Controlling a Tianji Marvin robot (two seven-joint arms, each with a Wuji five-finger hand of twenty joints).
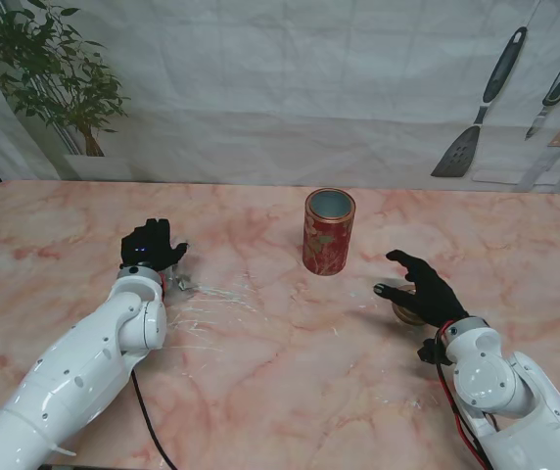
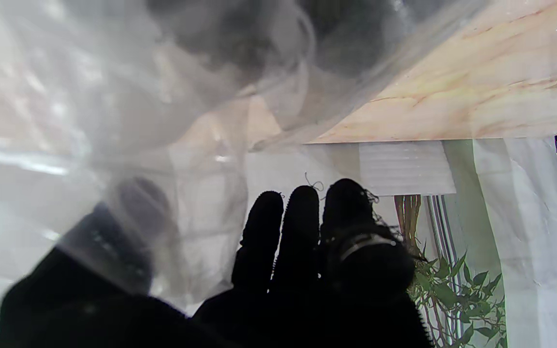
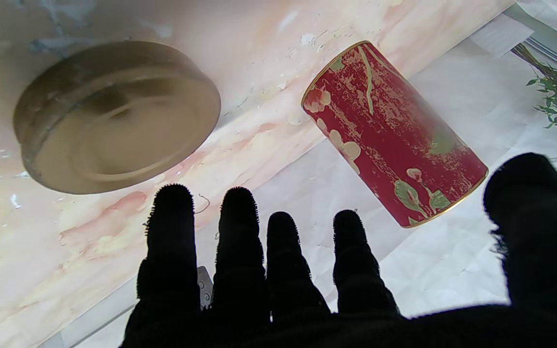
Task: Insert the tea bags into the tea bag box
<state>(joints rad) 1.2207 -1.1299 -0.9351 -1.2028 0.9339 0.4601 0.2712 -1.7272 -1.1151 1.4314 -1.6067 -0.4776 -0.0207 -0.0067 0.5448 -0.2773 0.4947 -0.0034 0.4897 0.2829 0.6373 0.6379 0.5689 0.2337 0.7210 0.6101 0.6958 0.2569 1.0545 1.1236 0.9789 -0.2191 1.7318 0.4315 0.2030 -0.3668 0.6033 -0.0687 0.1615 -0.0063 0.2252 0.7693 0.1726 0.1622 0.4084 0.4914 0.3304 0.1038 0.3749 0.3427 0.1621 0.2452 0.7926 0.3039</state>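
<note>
1. Stand view: red tea tin (image 1: 329, 233) upright, lid off, mid-table; clear plastic bag (image 1: 211, 297) flat just right of left hand (image 1: 150, 246).
2. L wrist view only: plastic film (image 2: 162, 96) draped over thumb; grip – cannot tell.
3. R wrist view only: round lid (image 3: 114, 116) on table beside tin (image 3: 394, 135); right hand (image 1: 425, 289) spread, holding nothing.

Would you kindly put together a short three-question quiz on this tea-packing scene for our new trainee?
1. True or false: the red tea canister stands upright with its lid off.
2. Which hand hovers over the round metal lid on the table? A) left hand B) right hand
3. Fill in: the material draped in front of the left wrist camera is a clear ____ bag.

Key: 1 true; 2 B; 3 plastic.
</note>
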